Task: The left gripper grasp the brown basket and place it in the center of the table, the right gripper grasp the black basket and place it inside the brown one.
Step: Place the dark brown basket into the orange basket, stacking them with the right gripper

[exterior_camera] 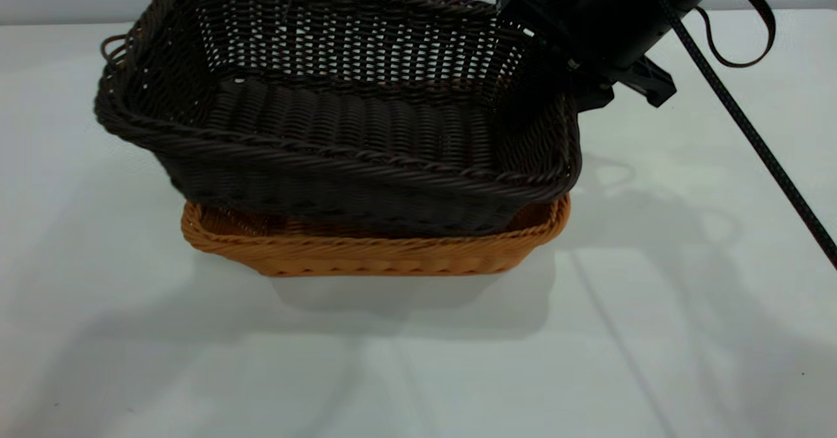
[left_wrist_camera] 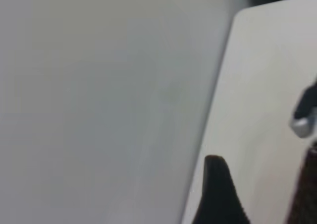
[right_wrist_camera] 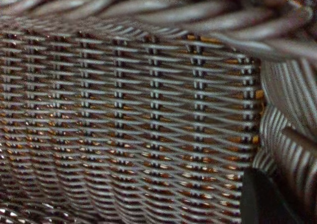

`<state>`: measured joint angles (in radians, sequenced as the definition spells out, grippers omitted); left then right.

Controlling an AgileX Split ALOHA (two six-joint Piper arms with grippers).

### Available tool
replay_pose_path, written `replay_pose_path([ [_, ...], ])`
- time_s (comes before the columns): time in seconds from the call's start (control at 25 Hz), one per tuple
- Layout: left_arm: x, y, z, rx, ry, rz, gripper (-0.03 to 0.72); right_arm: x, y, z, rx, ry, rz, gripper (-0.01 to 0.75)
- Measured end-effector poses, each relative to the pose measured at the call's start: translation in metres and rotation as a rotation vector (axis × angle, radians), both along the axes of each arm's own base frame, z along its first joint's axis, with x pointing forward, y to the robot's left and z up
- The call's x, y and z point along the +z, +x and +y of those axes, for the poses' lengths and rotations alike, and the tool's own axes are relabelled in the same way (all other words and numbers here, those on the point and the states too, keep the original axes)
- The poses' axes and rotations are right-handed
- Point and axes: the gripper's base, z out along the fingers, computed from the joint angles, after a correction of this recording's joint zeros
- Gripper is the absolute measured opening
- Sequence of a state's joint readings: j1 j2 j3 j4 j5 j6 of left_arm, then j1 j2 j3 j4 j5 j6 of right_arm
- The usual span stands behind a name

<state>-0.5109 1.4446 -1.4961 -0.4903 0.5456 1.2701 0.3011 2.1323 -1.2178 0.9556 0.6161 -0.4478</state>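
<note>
The brown basket [exterior_camera: 366, 258] stands on the table [exterior_camera: 418, 359] near its middle. The black basket [exterior_camera: 340, 131] sits partly inside it, tilted, with its left end raised well above the brown rim. My right gripper [exterior_camera: 575, 88] comes in from the upper right and is shut on the black basket's right wall. The right wrist view is filled by that dark weave [right_wrist_camera: 129, 115], with one finger [right_wrist_camera: 267, 199] against it. My left gripper [left_wrist_camera: 262, 184] is out of the exterior view. It hangs open over bare table [left_wrist_camera: 257, 85] near an edge, holding nothing.
A black cable [exterior_camera: 752, 137] runs down from the right arm across the table's right side. A loop of strap [exterior_camera: 752, 33] hangs beside the arm. A small silver and black part [left_wrist_camera: 304, 117] shows in the left wrist view.
</note>
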Motion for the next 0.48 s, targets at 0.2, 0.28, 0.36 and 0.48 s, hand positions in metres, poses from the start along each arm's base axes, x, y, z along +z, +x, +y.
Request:
replay_pose_path([
  [0.2, -0.0032, -0.0026, 0.0000, -0.020, 0.024, 0.033, 0.432, -0.0089, 0.0036, -0.0053, 0.016, -0.067, -0.042, 0.085],
  [0.28, -0.0033, -0.0027, 0.0000, -0.020, 0.026, 0.033, 0.432, -0.0094, 0.0043, -0.0057, 0.014, -0.071, -0.050, 0.088],
  [0.36, -0.0034, -0.0027, 0.0000, -0.021, 0.026, 0.034, 0.432, -0.0095, 0.0049, -0.0060, 0.019, -0.076, -0.060, 0.095],
  [0.48, -0.0035, -0.0028, 0.0000, -0.022, 0.027, 0.035, 0.431, -0.0095, 0.0048, -0.0059, 0.022, -0.076, -0.060, 0.143],
])
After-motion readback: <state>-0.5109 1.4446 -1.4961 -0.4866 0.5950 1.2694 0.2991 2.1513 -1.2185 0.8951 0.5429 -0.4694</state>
